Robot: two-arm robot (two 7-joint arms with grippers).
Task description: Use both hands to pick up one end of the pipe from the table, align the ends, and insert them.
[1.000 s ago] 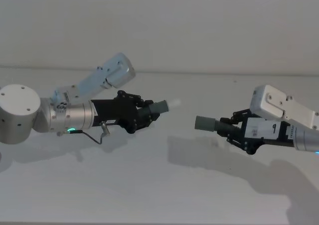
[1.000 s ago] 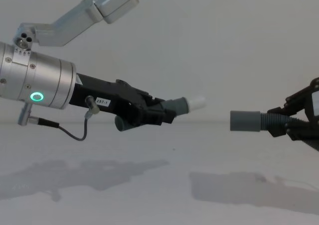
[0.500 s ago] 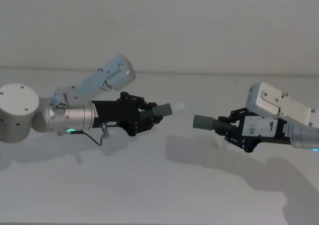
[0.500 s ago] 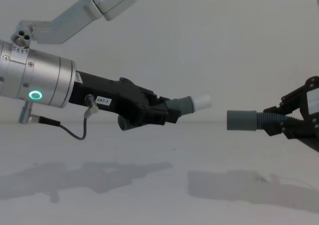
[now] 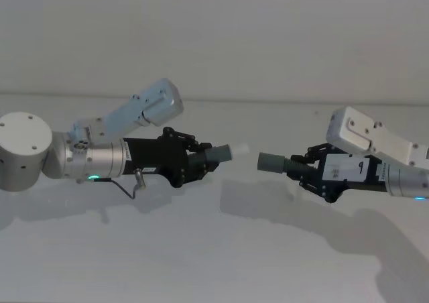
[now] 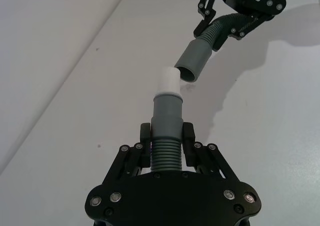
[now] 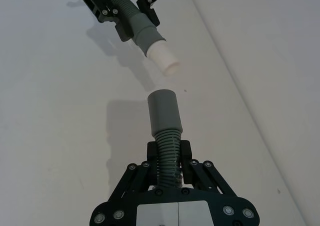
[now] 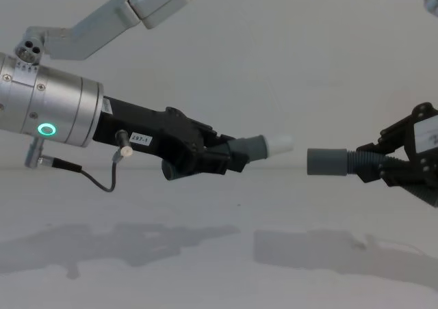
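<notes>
A: Where is the narrow white plastic plug tip (image 8: 280, 143) held?

B: It is held in the air just short of the wide, smooth grey open cuff (image 8: 327, 161), a little higher than the cuff's mouth, and a small gap is left between them. The flat white-grey matte table (image 5: 201, 263) lies well below the cuff, and neither piece is touched by it.

A: How are the two pieces gripped?

B: The plug's bent dark-grey ribbed tube piece (image 6: 167, 113) is clamped on its ribs by the black plastic two-finger left gripper (image 6: 166, 133), on the far side of the plug from the cuff. The cuff's own dark-grey ribbed tube piece (image 7: 165, 138) is pinched by the matching black right gripper (image 7: 168, 148), right behind the cuff. Farther out from the cuff, a green glowing ring (image 8: 46, 129) is seen on the left arm's silver cylindrical wrist (image 8: 51, 111).

A: What is needed for a clean insertion?

B: The axes are judged not to be in line. The plug is tilted upward toward the cuff, while the cuff is held roughly level, and in the wrist views the plug is seen off to one side of the cuff's mouth. The tilt should probably be taken out first and the plug centred on the bore before the gap is closed. A slow push straight along the cuff's axis is advised. The ribbed parts look flexible, so they could be bent by a skewed push, or the rim could be caught.
</notes>
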